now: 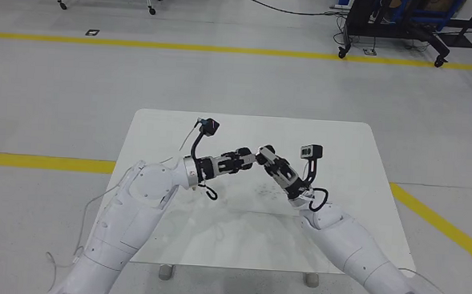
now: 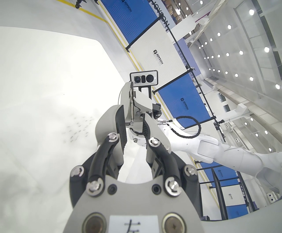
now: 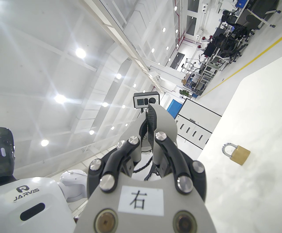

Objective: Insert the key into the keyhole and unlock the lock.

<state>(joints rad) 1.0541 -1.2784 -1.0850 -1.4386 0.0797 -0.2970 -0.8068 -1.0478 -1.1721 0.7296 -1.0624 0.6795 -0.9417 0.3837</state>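
Two arms tip to tip over the table (image 1: 340, 144), left gripper (image 2: 133, 123) slightly open, right gripper (image 3: 149, 111) pinching a thin key (image 2: 132, 105) between those open fingers, brass padlock (image 3: 237, 153) lying flat on the table.

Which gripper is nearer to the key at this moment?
Right. The right gripper has the key pinched between its shut fingers. The left gripper is open, with one finger on either side of the key and of the right gripper's tip.
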